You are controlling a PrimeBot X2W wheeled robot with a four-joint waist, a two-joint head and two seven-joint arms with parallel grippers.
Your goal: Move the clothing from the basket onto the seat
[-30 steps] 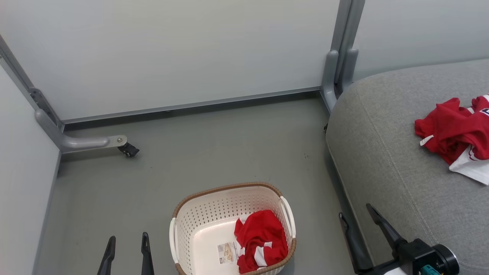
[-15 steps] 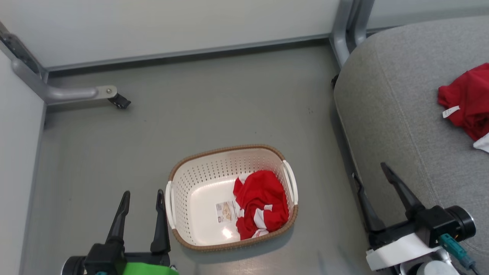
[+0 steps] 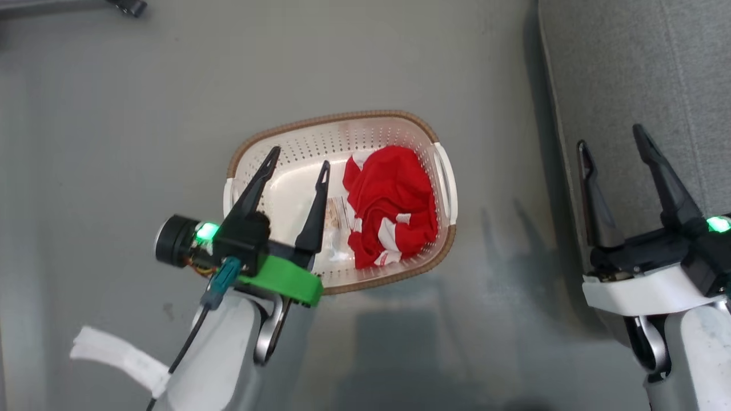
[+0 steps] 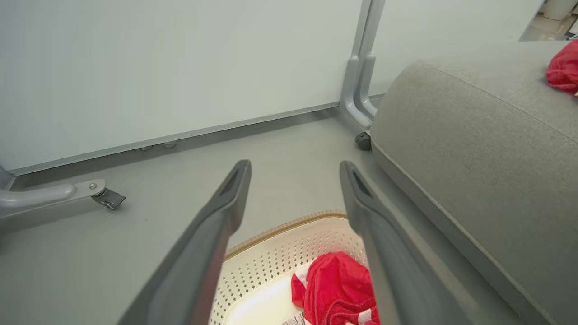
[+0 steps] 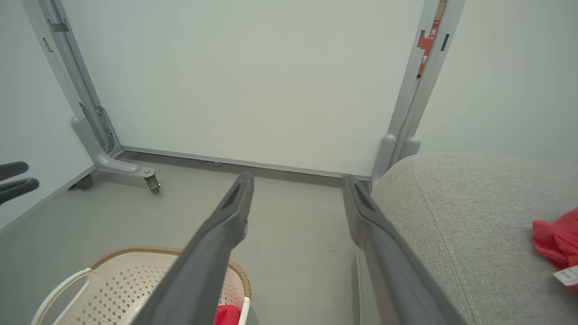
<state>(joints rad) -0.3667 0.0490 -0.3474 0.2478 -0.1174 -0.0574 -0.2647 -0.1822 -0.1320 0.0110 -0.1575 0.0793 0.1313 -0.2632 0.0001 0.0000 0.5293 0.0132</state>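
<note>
Judging progress, you are partway: one red garment (image 5: 553, 239) lies on the seat (image 5: 451, 216) at right, a striped garment (image 3: 394, 214) waits mid-frame in the basket (image 3: 337, 121), left gripper (image 3: 301, 157) and right gripper (image 3: 609, 136) gape empty.

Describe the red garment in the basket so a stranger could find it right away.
Beside the grey seat, a cream perforated basket stands on the floor. The clothing lies crumpled in its half nearer the seat: bright red with white stripes, unlike the paper label beside it.
</note>
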